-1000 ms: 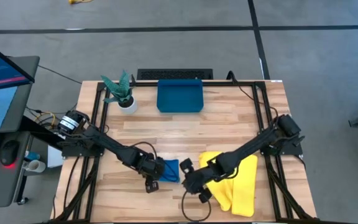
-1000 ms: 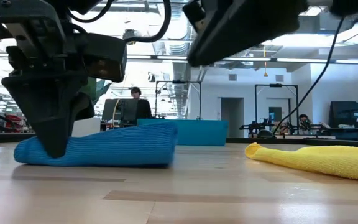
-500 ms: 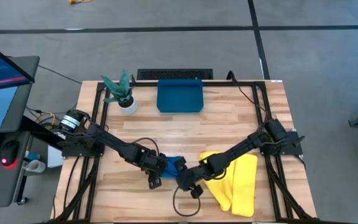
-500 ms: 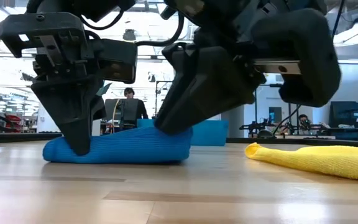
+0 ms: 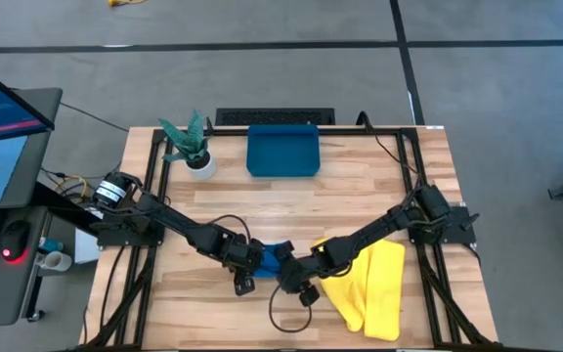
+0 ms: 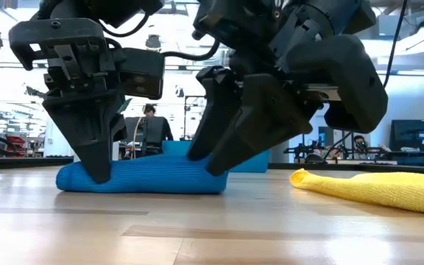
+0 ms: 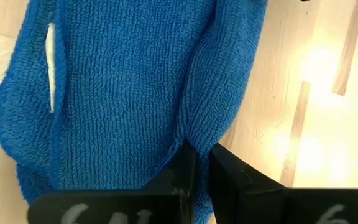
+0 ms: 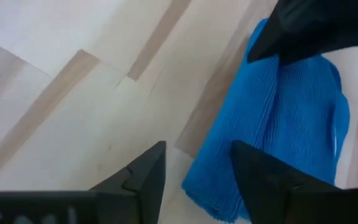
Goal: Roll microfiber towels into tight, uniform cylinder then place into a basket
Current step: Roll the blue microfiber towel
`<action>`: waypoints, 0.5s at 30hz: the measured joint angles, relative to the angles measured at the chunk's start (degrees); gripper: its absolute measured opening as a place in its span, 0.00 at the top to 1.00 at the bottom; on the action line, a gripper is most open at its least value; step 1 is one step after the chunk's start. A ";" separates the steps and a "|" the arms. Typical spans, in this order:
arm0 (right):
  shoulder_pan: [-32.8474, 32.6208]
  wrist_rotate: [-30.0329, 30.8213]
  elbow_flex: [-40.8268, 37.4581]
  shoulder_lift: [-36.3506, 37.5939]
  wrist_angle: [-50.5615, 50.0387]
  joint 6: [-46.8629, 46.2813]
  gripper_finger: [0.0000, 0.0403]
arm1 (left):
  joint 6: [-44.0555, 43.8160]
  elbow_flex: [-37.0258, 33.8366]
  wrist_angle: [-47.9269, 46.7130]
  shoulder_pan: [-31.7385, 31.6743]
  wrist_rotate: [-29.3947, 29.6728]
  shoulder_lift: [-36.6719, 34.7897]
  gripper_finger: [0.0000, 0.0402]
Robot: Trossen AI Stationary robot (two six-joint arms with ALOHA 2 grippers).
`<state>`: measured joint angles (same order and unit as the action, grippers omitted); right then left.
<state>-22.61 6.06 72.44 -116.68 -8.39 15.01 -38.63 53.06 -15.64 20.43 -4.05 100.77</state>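
The blue microfiber towel [image 6: 153,177] lies loosely rolled on the table near its front edge. My left gripper [image 6: 98,175] is shut on the roll's left end. My right gripper [image 6: 210,163] is open and comes down slanting over the roll's right end [image 8: 213,186], one finger on either side of it; I cannot tell whether they touch it. The yellow towel [image 5: 374,284] lies crumpled on the table to the right, untouched. The teal basket [image 5: 282,152] stands at the far edge. My left gripper pinches a raised fold of the blue towel [image 7: 190,134] between its two shut fingers, at the roll's left end. The fingers come from above, slanting steeply down. The roll rests along its length on the table.
A small white pot with a green plant [image 5: 198,161] stands left of the basket. Bare wood lies between the towels and the basket. The yellow towel [image 6: 374,188] lies partly under the right arm.
My right gripper has come down and toward the table's left, from above the bare table between the towels to the blue roll's right end, and has opened there. My left gripper has stayed shut on the roll.
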 joint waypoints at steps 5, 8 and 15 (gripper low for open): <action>0.21 -0.02 0.00 0.00 -0.60 -0.52 0.51 | 0.00 0.00 0.00 0.00 -0.45 0.00 0.97; 0.95 -0.13 0.00 0.00 -1.48 -2.09 0.52 | -0.20 0.01 0.00 -0.02 -0.84 0.00 0.97; 3.20 -2.90 0.34 -3.50 0.40 -4.66 0.51 | -0.59 0.02 -0.06 -0.10 -1.23 -0.02 0.94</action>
<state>-19.42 3.17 72.79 -120.18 -7.99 10.35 -39.22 53.08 -15.70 20.32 -5.29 100.75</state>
